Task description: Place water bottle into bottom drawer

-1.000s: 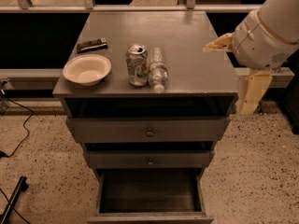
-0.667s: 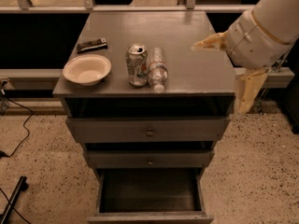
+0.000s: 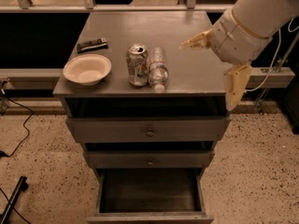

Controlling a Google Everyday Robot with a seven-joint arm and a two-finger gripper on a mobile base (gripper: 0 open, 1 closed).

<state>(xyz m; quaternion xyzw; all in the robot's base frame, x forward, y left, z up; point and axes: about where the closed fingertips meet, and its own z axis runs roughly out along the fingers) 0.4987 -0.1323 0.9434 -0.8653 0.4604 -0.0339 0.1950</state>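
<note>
The water bottle (image 3: 158, 68) lies on its side on the grey cabinet top (image 3: 196, 69), white cap toward the front edge, touching the right side of a silver soda can (image 3: 137, 64). The bottom drawer (image 3: 149, 217) is pulled out and its dark floor is bare. My gripper (image 3: 206, 77) hangs over the right part of the cabinet top, to the right of the bottle and apart from it. It is open and empty: one finger (image 3: 195, 41) points left, the other finger (image 3: 236, 85) points down past the cabinet's right edge.
A white bowl (image 3: 87, 69) sits at the front left of the top, with a dark flat bar (image 3: 92, 44) behind it. The two upper knobbed drawers (image 3: 149, 132) are shut. A railing runs behind the cabinet. Cables lie on the speckled floor at left (image 3: 14, 139).
My arm and gripper have moved left over the cabinet top, closer to the bottle. The bottle, can, bowl and drawers have not moved.
</note>
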